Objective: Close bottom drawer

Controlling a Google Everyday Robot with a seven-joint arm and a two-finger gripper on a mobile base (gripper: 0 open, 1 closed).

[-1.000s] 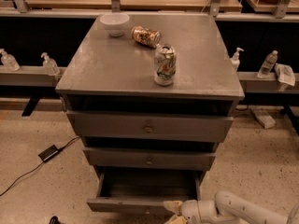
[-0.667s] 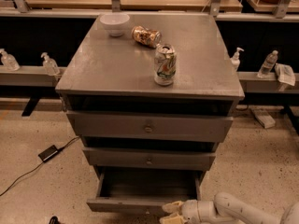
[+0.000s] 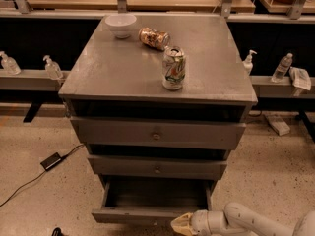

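Your gripper (image 3: 183,223) sits at the bottom edge of view, against the front of the bottom drawer (image 3: 142,214) — it is shut, but whether it grips anything cannot be told. That drawer stands pulled out, lowest in the cabinet (image 3: 98,77). The upright soda can (image 3: 173,68) on top has unreadable print.

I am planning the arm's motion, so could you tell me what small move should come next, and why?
Probably push the gripper forward against the bottom drawer: it stands pulled out, and the gripper sits low at the right end of its front.
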